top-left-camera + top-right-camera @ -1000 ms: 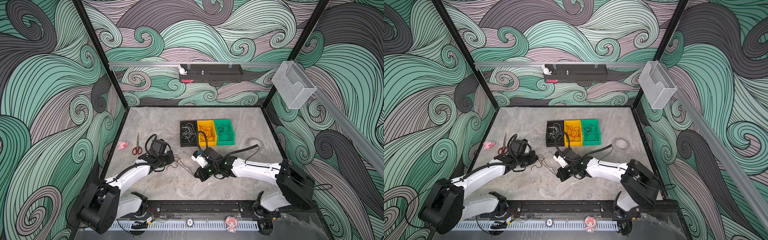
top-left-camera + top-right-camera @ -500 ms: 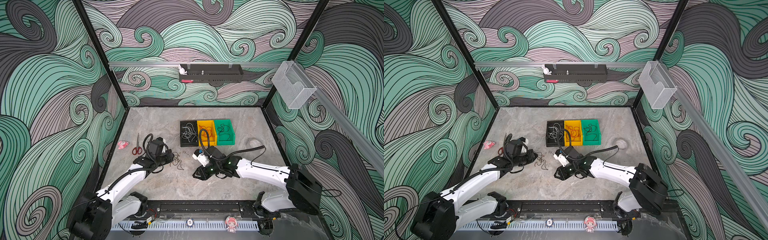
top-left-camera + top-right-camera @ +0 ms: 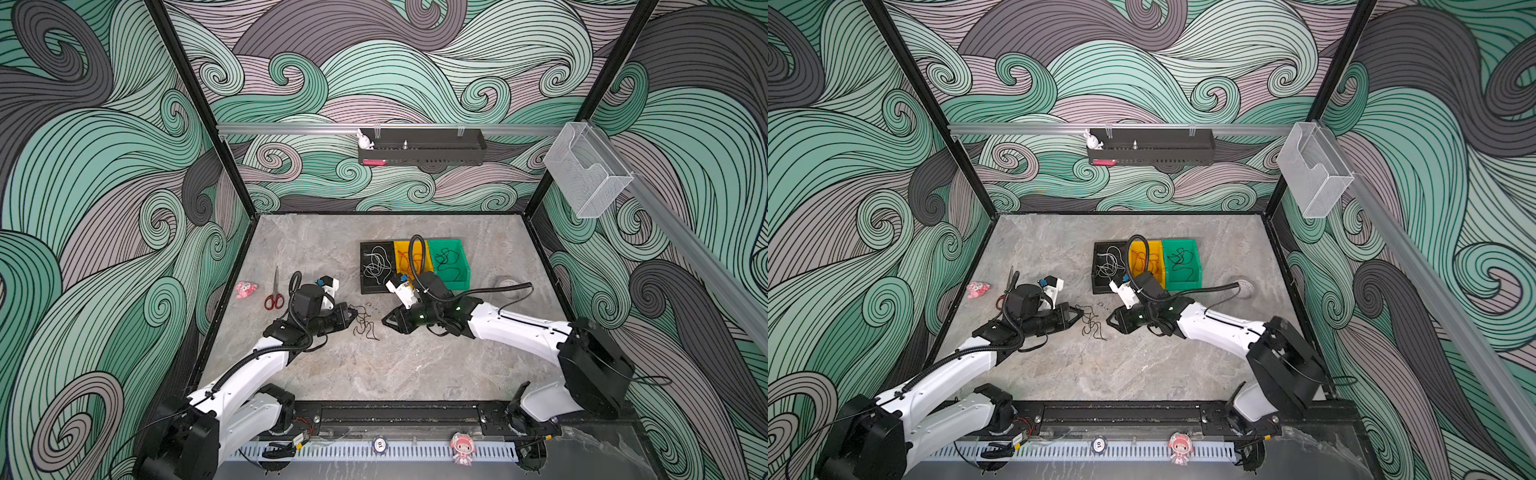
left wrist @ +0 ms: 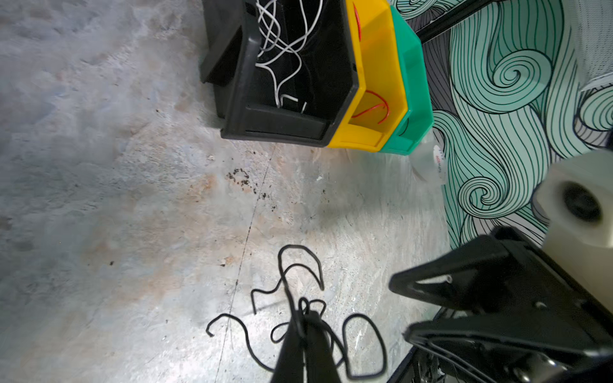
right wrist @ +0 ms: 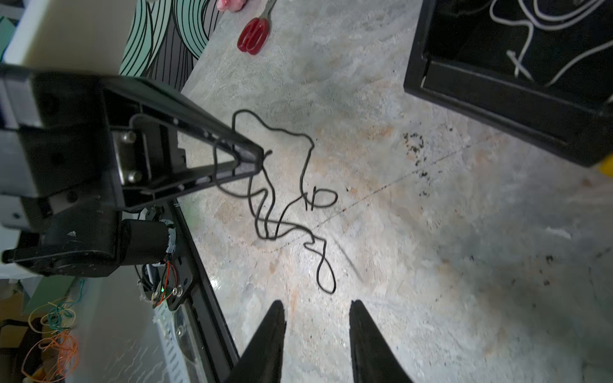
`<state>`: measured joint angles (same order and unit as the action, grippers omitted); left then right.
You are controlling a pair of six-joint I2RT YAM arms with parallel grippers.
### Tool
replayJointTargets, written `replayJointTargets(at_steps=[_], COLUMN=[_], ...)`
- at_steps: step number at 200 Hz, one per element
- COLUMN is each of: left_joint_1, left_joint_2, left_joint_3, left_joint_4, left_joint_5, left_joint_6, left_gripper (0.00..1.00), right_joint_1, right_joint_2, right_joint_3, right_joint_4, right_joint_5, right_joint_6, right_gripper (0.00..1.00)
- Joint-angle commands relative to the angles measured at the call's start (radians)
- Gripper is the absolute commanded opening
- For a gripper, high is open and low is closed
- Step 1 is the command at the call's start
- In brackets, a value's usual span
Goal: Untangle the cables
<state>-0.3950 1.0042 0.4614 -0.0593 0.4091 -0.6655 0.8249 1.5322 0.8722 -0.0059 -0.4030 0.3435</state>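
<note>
Since a sec ago our right hand (image 3: 384, 323) rises toward the bins, jaws now narrowly apart & empty; left hand (image 3: 352, 319) pinches the black cables (image 3: 364, 324), tangled, mid table (image 3: 374, 374). W/ the other cables (image 3: 376, 266) sorted in the far bins (image 3: 464, 283), we judge only this tangle is left.

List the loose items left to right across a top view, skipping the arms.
pink toy → red-handled scissors → black cable → yellow bin → green bin → clear tape roll. Black bin left out: it overlaps the cable's span.
</note>
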Motion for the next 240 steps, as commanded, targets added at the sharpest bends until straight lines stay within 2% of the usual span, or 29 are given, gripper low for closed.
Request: replayJointTargets(at_steps=[1,71,99,126,139,154,177,240], left_joint_1=[-0.006,-0.015,-0.018,-0.019,-0.019,-0.019,-0.020,-0.019], left_joint_2=[-0.009,0.004,0.007,-0.004,-0.009,-0.015,-0.024,-0.018], left_joint_3=[0.001,-0.006,-0.002,0.003,0.003,0.009,0.032,0.041], left_joint_4=[0.047,0.058,0.061,0.055,0.050,0.022,-0.072,-0.116], left_joint_5=[0.044,0.041,0.042,0.042,0.040,0.023,-0.053,-0.116], left_joint_6=[0.005,-0.003,-0.003,-0.003,-0.002,0.000,0.009,-0.002], left_gripper=[0.00,0.00,0.00,0.00,0.00,0.00,0.00,0.00], right_joint_1=[-0.013,-0.017,-0.015,-0.015,-0.015,-0.017,-0.034,-0.166], right_joint_2=[0.064,0.222,0.277,0.292,0.287,0.263,0.198,0.021], right_joint_3=[0.047,0.129,0.155,0.145,0.143,0.137,0.111,0.019], right_joint_4=[0.127,0.239,0.245,0.263,0.259,0.209,0.104,-0.072], right_joint_5=[-0.014,-0.122,-0.129,-0.116,-0.112,-0.062,0.075,0.253], right_joint_6=[-0.050,-0.018,-0.004,0.009,0.010,-0.003,-0.031,-0.023], right_gripper=[0.36,0.38,0.37,0.31,0.20,0.10,0.04,0.03])
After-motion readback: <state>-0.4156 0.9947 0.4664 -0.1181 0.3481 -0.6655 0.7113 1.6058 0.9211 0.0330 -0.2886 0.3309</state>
